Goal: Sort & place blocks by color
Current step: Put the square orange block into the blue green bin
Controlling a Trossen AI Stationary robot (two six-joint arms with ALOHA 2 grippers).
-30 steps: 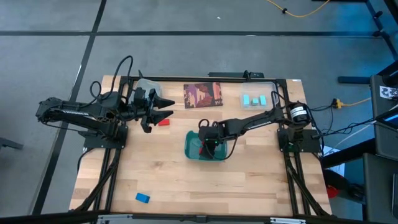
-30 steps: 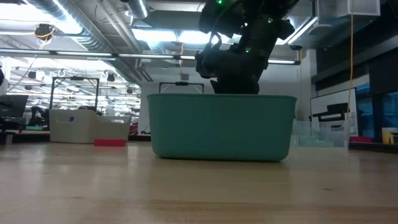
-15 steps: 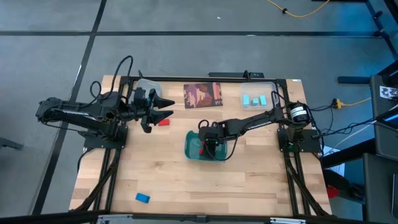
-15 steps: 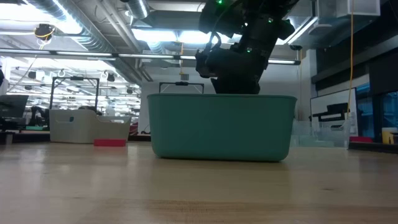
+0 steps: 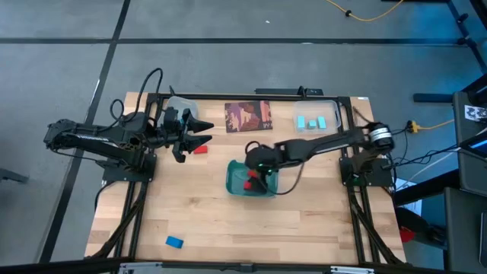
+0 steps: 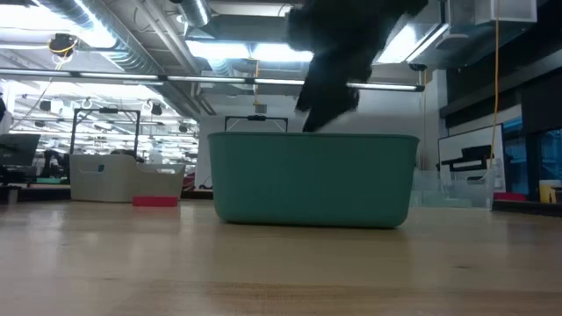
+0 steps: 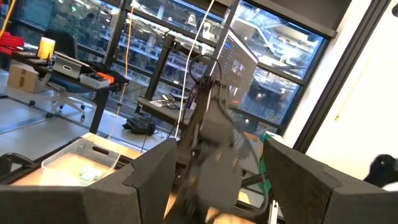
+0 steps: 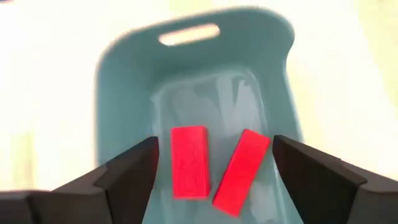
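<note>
Centrally, the right gripper (image 8: pixel 211 168) is hovering, fingers spread and empty, over the teal plastic tray (image 5: pixel 233 181) holding two flat red blocks (image 8: pixel 189 160). Left gripper (image 5: pixel 204 132), spread, is waiting upper left beside another red block (image 5: pixel 200 149); descending carelessly risks knocking it away.

Two blocks (image 8: pixel 214 165) lie side by side in the tray (image 8: pixel 124 81).

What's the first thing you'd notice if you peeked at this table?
The teal tray in the middle of the table, with two red blocks lying side by side in it and the open right gripper just above. Next, the left gripper, open, by another red block at the left, and cyan blocks in a clear box at the back right.
</note>
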